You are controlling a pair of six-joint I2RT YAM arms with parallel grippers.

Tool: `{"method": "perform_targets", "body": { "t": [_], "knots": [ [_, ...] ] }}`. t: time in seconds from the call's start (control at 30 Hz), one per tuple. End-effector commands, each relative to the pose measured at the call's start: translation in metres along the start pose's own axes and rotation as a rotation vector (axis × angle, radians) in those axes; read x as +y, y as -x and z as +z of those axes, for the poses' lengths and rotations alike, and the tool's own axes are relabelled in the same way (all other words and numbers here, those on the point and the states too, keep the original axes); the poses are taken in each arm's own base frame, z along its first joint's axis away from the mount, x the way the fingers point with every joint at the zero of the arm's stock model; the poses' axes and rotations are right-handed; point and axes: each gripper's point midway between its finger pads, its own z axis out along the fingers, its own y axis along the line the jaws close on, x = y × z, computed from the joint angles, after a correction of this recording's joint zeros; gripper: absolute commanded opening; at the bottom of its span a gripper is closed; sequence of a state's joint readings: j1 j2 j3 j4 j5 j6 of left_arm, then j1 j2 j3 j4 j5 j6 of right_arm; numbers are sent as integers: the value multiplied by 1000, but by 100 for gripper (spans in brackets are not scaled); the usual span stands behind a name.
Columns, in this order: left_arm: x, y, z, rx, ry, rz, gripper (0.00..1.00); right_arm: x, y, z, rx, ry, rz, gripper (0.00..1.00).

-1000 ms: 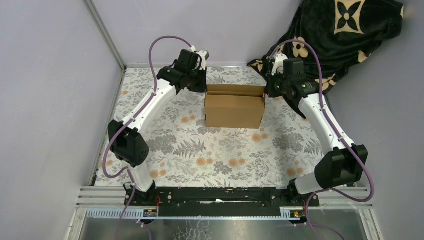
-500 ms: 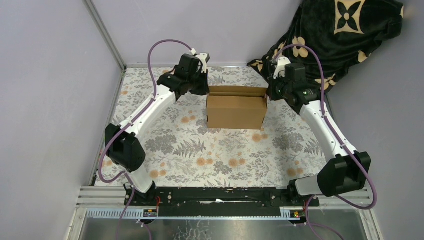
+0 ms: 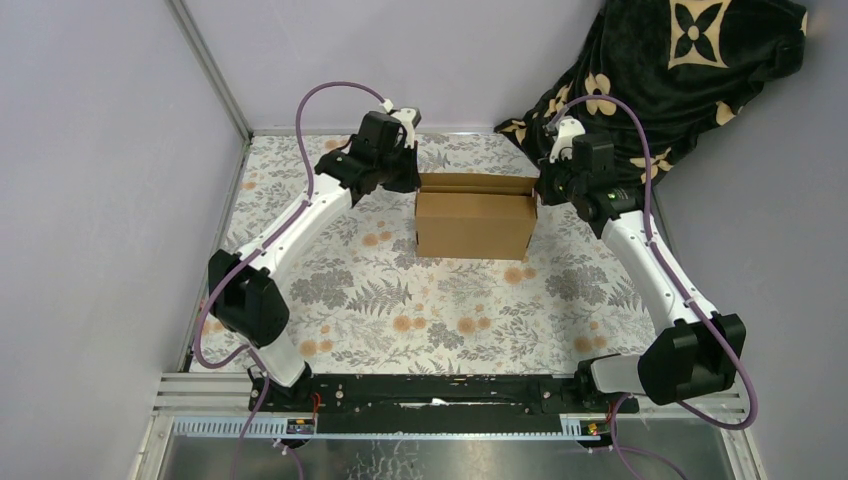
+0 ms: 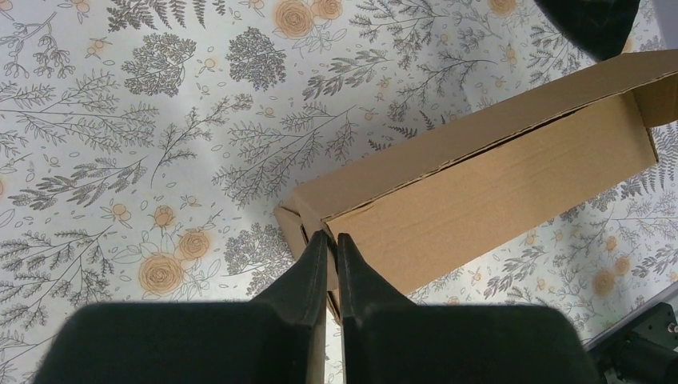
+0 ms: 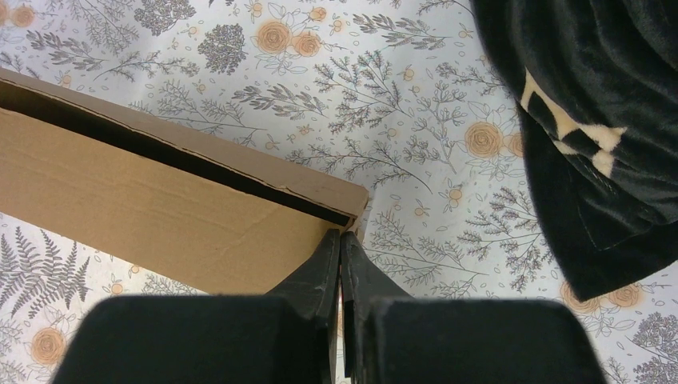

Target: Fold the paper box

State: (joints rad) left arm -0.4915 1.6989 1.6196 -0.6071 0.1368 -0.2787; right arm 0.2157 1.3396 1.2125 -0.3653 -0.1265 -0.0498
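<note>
The paper box (image 3: pixel 472 225) is a partly folded brown cardboard oblong standing at the back middle of the floral table, its top still open along the back. My left gripper (image 3: pixel 413 186) is at its left end. In the left wrist view its jaws (image 4: pixel 331 237) pinch a thin cardboard end wall at the corner of the box (image 4: pixel 496 192). My right gripper (image 3: pixel 541 190) is at the right end. In the right wrist view its fingers (image 5: pixel 341 234) are pressed together, tips against the box's (image 5: pixel 144 208) end corner, with no cardboard visible between them.
A dark patterned cloth (image 3: pixel 690 70) is heaped at the back right corner, close behind my right arm, and shows in the right wrist view (image 5: pixel 592 120). A grey wall with a metal rail (image 3: pixel 215 80) bounds the left side.
Both wrists have shifted slightly at the box ends, and the box has slid a little to the right. Both grippers stay as they were.
</note>
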Motion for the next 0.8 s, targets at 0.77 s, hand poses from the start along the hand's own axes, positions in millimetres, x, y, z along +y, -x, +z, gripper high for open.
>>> {"method": "perform_targets", "body": {
  "t": [0.77],
  "knots": [
    [-50, -38, 7, 136, -172, -30, 10, 32, -12, 5, 38, 126, 7, 0]
  ]
}}
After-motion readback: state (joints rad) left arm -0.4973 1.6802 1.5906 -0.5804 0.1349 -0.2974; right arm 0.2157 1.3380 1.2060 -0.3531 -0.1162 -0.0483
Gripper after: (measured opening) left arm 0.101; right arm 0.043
